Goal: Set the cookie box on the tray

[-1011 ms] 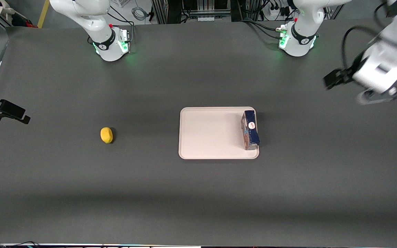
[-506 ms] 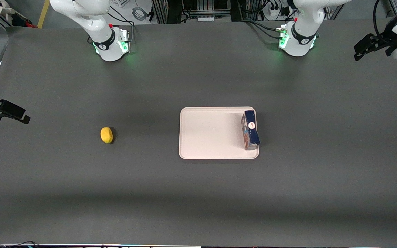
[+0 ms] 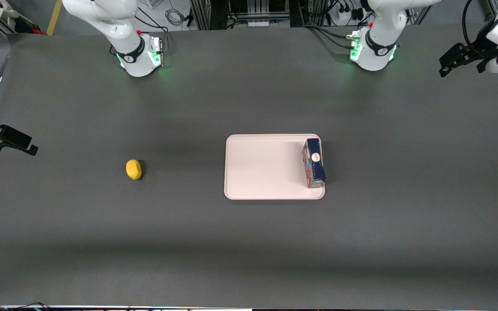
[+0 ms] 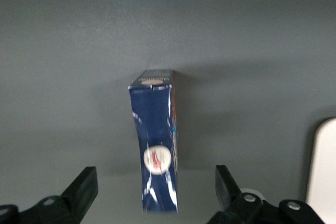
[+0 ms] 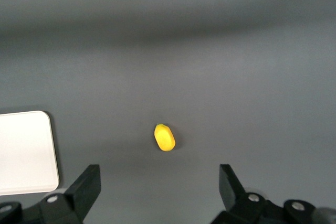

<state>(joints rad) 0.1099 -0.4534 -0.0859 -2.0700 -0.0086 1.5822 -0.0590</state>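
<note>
"Box (image 3: 314,162) first: where did it sit?"

"On the tray (image 3: 266,168), by the front view. It lay along the tray's 3 o'clock rim, reaching from about 1 o'clock down to 5, its navy top and round white logo facing up. Its outer edge looked level with the rim, perhaps just over it; I could not tell which."

"And the gripper (image 3: 448,64)?"

"Well apart from both, up at the tray's 2 o'clock, over the working arm's end of the table (image 3: 249,250) and farther from the front camera than the tray. It gripped nothing."

"Fingers together or not?"

"Spread wide. The left wrist view showed the gripper (image 4: 155,174) with one dark finger (image 4: 84,187) on each side of the box (image 4: 155,145) and a clear gap to either finger."

"So that view had the box too?"

"Yes, blurred, with grey around it and a pale rounded bit of tray (image 4: 323,166) beside it, not touching there. That sat oddly with the front view, so I trusted the sharper one."

"Anything else on the table?"

"A yellow lump (image 3: 133,169) at the tray's 9 o'clock, well apart from it, toward the parked arm's end. The right wrist view caught that lump (image 5: 165,137) and a corner of the tray (image 5: 26,150)."
</note>
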